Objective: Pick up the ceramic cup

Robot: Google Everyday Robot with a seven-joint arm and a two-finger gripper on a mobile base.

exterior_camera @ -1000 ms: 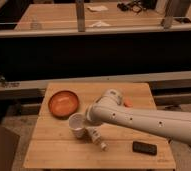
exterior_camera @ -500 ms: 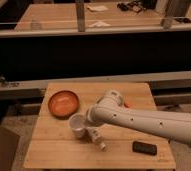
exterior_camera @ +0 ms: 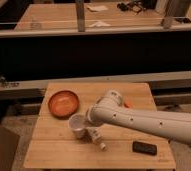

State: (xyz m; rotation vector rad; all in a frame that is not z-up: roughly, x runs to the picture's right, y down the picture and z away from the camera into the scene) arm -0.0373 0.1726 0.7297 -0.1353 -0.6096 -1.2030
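Note:
The ceramic cup (exterior_camera: 77,124) is a small white cylinder standing upright on the wooden table (exterior_camera: 54,150), just below the orange bowl (exterior_camera: 63,103). My white arm reaches in from the right, and my gripper (exterior_camera: 88,120) sits at the cup's right side, close against it. The gripper's end is hidden behind the arm's wrist. A small whitish bottle (exterior_camera: 97,139) lies on its side just below the gripper and right of the cup.
A flat black object (exterior_camera: 144,147) lies on the table at the front right. A small orange item (exterior_camera: 127,104) peeks out behind the arm. A dark bench with metal rails runs behind the table. A cardboard box (exterior_camera: 1,147) stands at the left.

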